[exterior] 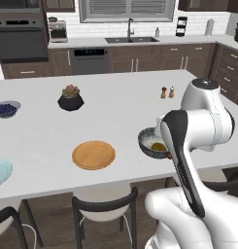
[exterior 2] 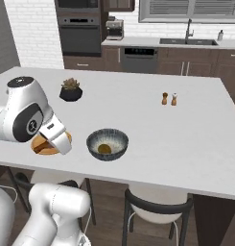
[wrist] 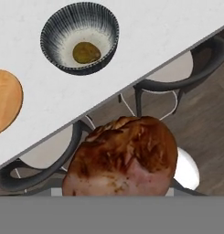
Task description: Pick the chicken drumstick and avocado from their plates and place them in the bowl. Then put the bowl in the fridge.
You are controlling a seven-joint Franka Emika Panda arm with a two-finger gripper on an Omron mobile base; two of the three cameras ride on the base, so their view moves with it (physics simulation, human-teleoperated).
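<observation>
Now, line by line, with places taken from the bowl
Bowl: wide, deep, round ceramic bowl (wrist: 80,38), dark grey-blue outside with fine pale streaks running to the rim, paler speckled inside; it stands on the island counter near its front edge
Avocado: small rounded olive-brown lump (wrist: 86,52) with a yellowish sheen, lying at the bottom inside the bowl
Chicken drumstick: thick, lumpy roasted end (wrist: 122,158), glossy reddish-brown skin with darker charred patches and a paler pink-tan underside; in the hand view it sits close to the camera, off the counter and past its front edge from the bowl, over the chairs and floor
Gripper: fingertips are hidden behind the drumstick in the hand view, which sits right where the tips rise; the jaws stand part-way apart, pinching the chicken drumstick
Tan plate: flat round wood-coloured plate (exterior: 93,154), smooth and matte, on the counter just beside the bowl
Blue plate: pale light-blue flat plate (exterior: 0,171), cut by the picture edge, well apart from the bowl beyond the tan plate
Counter: smooth white island top (exterior 2: 152,120), faintly mottled
Chairs: dark curved backs with white seats (exterior: 104,206), tucked under the counter edge below the bowl
Plant pot: black faceted pot (exterior: 70,101) with a small succulent, farther back on the counter than the bowl
Shakers: two small brown and white shakers (exterior 2: 169,99), well behind the bowl
</observation>
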